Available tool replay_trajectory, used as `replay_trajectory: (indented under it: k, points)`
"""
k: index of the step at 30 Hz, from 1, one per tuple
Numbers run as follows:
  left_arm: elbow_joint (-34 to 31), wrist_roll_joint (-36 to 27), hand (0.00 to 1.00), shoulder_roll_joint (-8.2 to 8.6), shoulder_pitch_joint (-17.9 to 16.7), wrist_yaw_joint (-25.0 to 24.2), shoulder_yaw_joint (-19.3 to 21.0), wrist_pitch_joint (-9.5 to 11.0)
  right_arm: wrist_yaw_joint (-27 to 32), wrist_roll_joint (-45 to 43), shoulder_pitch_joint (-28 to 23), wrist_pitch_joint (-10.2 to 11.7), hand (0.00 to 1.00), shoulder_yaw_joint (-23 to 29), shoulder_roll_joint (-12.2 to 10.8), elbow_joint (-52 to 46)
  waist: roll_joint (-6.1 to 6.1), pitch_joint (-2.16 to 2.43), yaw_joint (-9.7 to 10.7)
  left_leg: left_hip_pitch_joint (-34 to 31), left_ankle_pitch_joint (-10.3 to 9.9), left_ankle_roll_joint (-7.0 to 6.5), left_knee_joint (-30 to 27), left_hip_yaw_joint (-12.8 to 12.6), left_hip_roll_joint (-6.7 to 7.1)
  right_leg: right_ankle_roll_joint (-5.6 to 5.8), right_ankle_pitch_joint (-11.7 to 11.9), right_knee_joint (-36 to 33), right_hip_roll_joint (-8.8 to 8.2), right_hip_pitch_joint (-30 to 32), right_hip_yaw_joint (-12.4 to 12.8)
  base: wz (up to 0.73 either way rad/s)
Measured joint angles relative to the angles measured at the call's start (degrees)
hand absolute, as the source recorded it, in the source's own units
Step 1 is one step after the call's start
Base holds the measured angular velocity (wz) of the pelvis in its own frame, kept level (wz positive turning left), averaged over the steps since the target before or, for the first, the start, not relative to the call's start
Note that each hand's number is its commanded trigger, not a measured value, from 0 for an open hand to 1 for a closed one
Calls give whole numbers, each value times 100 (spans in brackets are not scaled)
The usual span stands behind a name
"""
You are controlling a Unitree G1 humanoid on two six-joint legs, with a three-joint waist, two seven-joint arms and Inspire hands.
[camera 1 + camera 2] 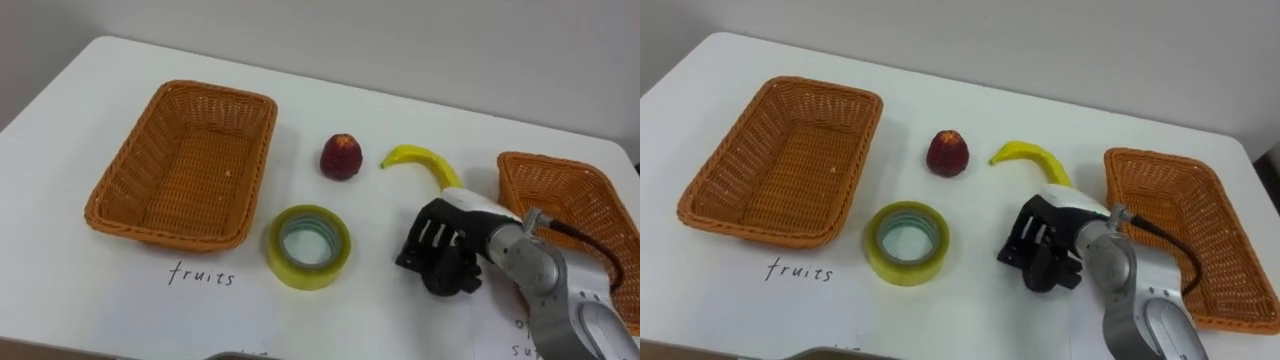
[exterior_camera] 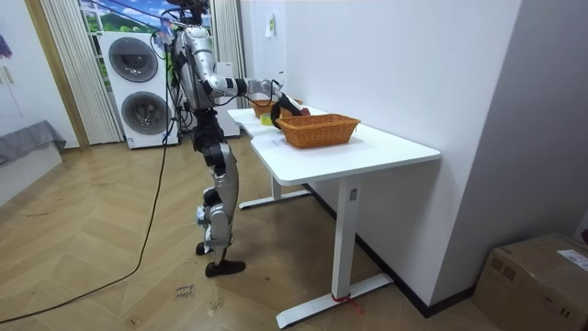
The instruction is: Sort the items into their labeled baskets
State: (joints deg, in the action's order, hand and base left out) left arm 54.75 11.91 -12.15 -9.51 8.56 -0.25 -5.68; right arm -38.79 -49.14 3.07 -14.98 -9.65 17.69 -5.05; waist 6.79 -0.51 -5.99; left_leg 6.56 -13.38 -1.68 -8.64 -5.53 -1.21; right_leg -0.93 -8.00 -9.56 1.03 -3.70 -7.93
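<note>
We saw the robot standing upright at the far end of the white table (image 1: pixel 400 110), with stacked washing machines (image 2: pixel 138 87) behind it in the room view and its right arm reaching over the tabletop. Two woven baskets sat on the table. The left basket (image 1: pixel 195 170) was well apart from the fingers (image 1: pixel 425 238), beyond the tape on the side the fingertips pointed to. It had a handwritten label (image 1: pixel 202 275) on the table before it. The right basket (image 1: pixel 565 195) lay on the opposite side, behind the wrist and near the forearm. The right hand (image 1: pixel 440 245) hung low over the table between the two baskets. Its dark fingers were bent down and in toward the thumb, partly closed. The yellow tape roll (image 1: pixel 300 275) lay flat just ahead of the fingertips, apart from them. The banana (image 1: pixel 420 158) lay beyond the fingers, on the far side of the hand, with its nearer end just beside the back of the hand. The red fruit (image 1: pixel 341 158) stood farther out, beyond the fingertips and to their left, near the banana's tip and apart from the tape. All three things rested on the tabletop, outside both baskets.
</note>
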Motion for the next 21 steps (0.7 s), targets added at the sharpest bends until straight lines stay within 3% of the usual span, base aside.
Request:
replay_trajectory:
  k: [6,21]
  points:
    - [32,8,0,59,-20,-1,232,106,-73,440,-9,195,100,76,-5,-293,-67,41,58,7,10,-11,-13,0,-2,0,0,-1,-21,-6,-2,0]
    - [41,6,0,145,-113,-11,378,241,197,825,-4,494,100,986,0,-644,-42,33,144,43,41,-32,-10,-47,29,2,1,-29,-73,-18,44,-1]
